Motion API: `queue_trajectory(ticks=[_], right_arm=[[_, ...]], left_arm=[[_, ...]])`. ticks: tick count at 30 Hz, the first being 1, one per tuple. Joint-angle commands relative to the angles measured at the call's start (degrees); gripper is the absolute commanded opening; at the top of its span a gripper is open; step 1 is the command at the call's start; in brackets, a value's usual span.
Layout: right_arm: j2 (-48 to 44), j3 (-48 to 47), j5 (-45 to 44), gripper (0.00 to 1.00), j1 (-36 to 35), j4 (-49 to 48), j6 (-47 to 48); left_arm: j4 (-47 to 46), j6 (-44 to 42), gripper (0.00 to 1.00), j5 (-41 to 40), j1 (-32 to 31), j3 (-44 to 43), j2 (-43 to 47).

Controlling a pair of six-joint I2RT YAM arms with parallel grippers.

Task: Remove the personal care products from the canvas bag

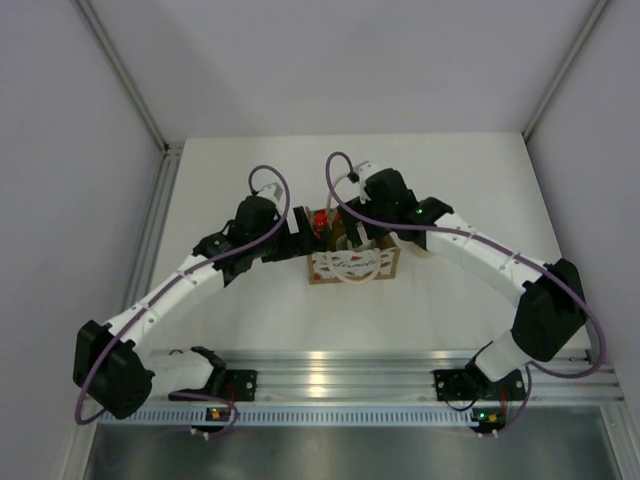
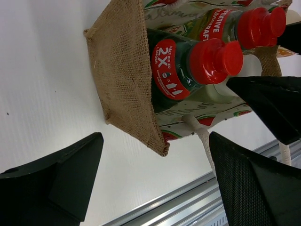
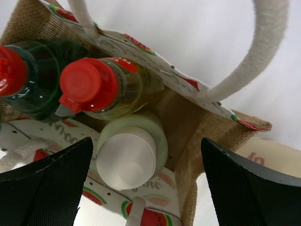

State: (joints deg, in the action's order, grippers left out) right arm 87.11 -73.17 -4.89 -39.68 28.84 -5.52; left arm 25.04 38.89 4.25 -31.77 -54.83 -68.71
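The canvas bag stands mid-table and also shows in the left wrist view and the right wrist view. Inside it are the dark green bottle with a red cap, the yellow bottle with a red cap and the pale green bottle with a white cap. The cream pump bottle lies on the table just outside the bag's right side. My left gripper is open and empty, beside the bag's left end. My right gripper is open above the bag, with its fingers either side of the pale green bottle.
An aluminium rail runs along the table's near edge and also shows in the left wrist view. White walls and frame posts enclose the table on the left, right and back. A cream loop handle arches up beside my right gripper.
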Motion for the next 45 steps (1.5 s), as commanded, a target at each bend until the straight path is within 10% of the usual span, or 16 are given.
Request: queue_trajectory(ticks=[1,25,35,45], right_arm=[[1.9,-1.8,-1.0,0.92,-0.7,1.7,0.6],[14.0,-0.9,-3.2,0.86,-1.9,0.7,1.4],[10.5,-1.4,-2.6,0.22,-2.1,0.4,2.1],[6.3,-4.4,-1.9,0.0,-2.0,0.5,2.5]], left_arm=[[-6.8,0.6,0.98,-0.9,-0.9,0.9,-0.1],[-9.3,2.2,0.98,-2.2,-3.5,5.5,0.4],[-9.4,2.3,0.98,-2.2,-3.6,6.0,1.2],[-9.2,2.2,0.98,-2.9,-3.7,6.5,3.0]])
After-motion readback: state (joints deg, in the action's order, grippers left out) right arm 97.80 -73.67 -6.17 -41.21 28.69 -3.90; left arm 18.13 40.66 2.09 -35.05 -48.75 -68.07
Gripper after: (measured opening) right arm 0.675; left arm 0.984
